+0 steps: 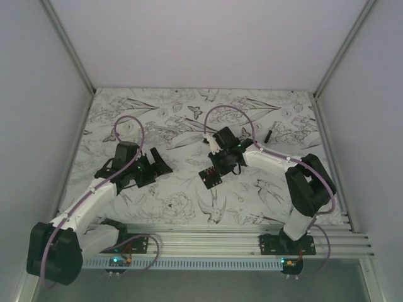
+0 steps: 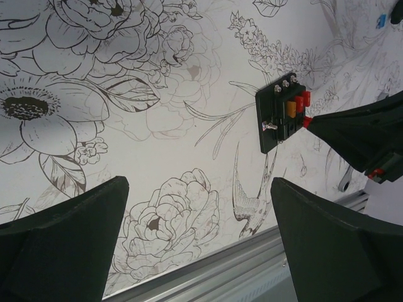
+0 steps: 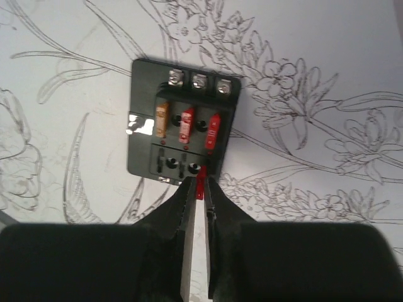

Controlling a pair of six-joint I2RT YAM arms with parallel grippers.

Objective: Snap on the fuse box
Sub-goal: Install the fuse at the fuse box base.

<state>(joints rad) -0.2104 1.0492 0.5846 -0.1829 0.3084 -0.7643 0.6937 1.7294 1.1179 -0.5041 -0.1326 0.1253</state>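
Note:
The fuse box (image 1: 210, 177) is a small black square lying flat on the flower-print table. In the right wrist view the fuse box (image 3: 182, 129) has one orange and two red fuses in its upper row and bare slots in its lower row. My right gripper (image 3: 201, 185) is shut on a small red fuse (image 3: 201, 187), held at the box's near right edge. In the top view the right gripper (image 1: 221, 165) is just above the box. My left gripper (image 1: 157, 165) is open and empty to the left of the box. The left wrist view shows the box (image 2: 281, 116) beyond its jaws.
A short thin black bar (image 1: 268, 134) lies at the back right. An aluminium rail (image 1: 220, 236) runs along the near table edge and also shows in the left wrist view (image 2: 220, 270). White walls enclose the table on three sides.

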